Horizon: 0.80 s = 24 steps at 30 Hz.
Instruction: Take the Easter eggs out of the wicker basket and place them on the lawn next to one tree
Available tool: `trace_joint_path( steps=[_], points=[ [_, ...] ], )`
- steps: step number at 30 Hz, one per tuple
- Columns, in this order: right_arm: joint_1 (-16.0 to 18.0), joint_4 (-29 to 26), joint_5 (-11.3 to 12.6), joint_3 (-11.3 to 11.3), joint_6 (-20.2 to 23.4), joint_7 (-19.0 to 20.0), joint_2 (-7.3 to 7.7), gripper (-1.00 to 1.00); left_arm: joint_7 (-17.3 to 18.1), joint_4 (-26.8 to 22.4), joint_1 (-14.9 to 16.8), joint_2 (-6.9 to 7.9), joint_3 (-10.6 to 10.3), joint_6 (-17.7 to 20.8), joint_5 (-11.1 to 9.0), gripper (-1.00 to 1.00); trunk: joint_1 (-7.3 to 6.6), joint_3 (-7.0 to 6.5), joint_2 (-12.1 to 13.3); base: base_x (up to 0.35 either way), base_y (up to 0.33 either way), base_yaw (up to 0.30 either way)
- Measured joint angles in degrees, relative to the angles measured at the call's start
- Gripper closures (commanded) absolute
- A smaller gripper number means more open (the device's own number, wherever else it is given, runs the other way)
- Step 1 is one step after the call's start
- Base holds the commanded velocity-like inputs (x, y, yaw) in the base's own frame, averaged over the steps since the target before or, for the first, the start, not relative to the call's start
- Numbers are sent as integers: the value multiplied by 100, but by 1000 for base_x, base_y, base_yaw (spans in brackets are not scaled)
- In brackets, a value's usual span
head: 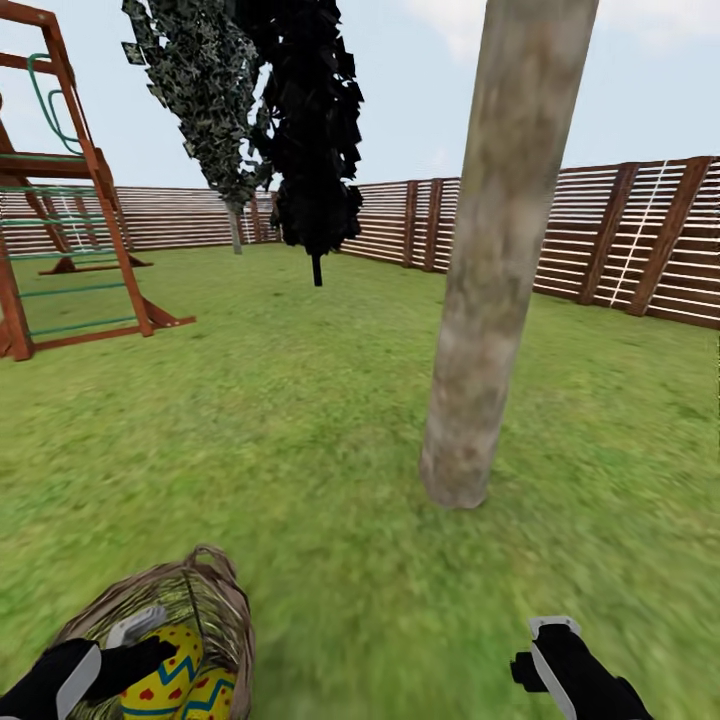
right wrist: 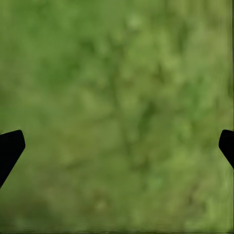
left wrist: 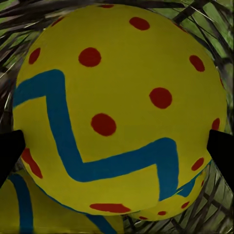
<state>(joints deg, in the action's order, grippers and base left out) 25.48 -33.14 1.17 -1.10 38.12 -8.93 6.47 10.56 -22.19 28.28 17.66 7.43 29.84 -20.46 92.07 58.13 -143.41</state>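
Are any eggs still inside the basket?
Yes. At least two Easter eggs sit inside the wicker basket; the left gripper is reaching in around one.

eggs point(head: 165, 675) in basket point(head: 215, 590), tree point(head: 485, 300) right, likely near

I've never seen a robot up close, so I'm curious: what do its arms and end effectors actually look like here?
In the head view both arms are matte black with light grey-white panels. The left end effector has a pale grey finger and a black one; the right end effector shows a blocky black body with a white-edged tip. In the wrist views the fingertips are plain black wedges. No cables or markings are visible.
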Motion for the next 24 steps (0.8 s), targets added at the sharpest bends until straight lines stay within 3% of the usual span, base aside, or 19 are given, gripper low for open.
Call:
trace_joint_path(
  steps=[5,12,14,24],
  points=[
    [0,9,1,-2,0,0,-73,-100,-4,10,0,-85,2,-28,5,100,-7,-45,3,-80,0,0],
    [0,9,0,-1,0,0,-77,-100,4,10,2,-133,-16,-56,67,100,-9,-45,2,210,0,0],
    [0,9,0,0,0,0,-74,-100,8,8,-1,-173,-11,-42,-2,100,-8,-45,3,8,0,0],
    [-1,99,2,-1,-3,0,-95,-100,0,6,-1,-200,-11,-40,9,100,-28,-222,14,0,0,0]
  ],
)
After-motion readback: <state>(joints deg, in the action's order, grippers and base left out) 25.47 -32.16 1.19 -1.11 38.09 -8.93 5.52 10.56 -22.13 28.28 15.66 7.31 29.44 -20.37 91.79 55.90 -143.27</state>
